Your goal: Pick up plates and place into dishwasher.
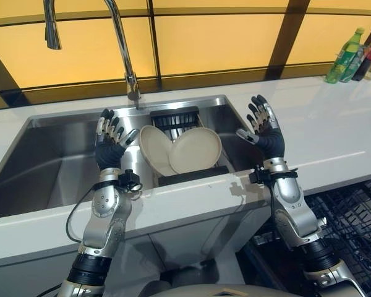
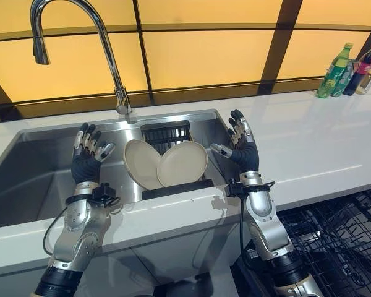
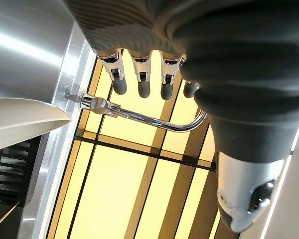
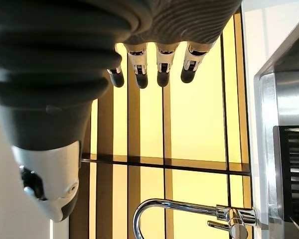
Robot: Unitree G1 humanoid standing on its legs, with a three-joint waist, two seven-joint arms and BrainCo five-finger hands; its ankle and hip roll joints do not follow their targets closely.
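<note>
Two cream plates stand on edge in a dark rack (image 1: 191,176) inside the steel sink (image 1: 62,167): one plate (image 1: 153,148) on the left, the other plate (image 1: 196,150) overlapping it on the right. My left hand (image 1: 110,143) is raised over the sink just left of the plates, fingers straight, holding nothing. To the right of the plates my right hand (image 1: 264,130) is up over the sink's right rim, also open and empty. A plate's edge (image 3: 25,122) shows in the left wrist view.
A tall chrome faucet (image 1: 120,49) rises behind the sink. Bottles (image 1: 346,57) stand at the far right of the white counter (image 1: 334,136). The dishwasher's black wire rack (image 1: 352,223) is pulled out at the lower right, below the counter.
</note>
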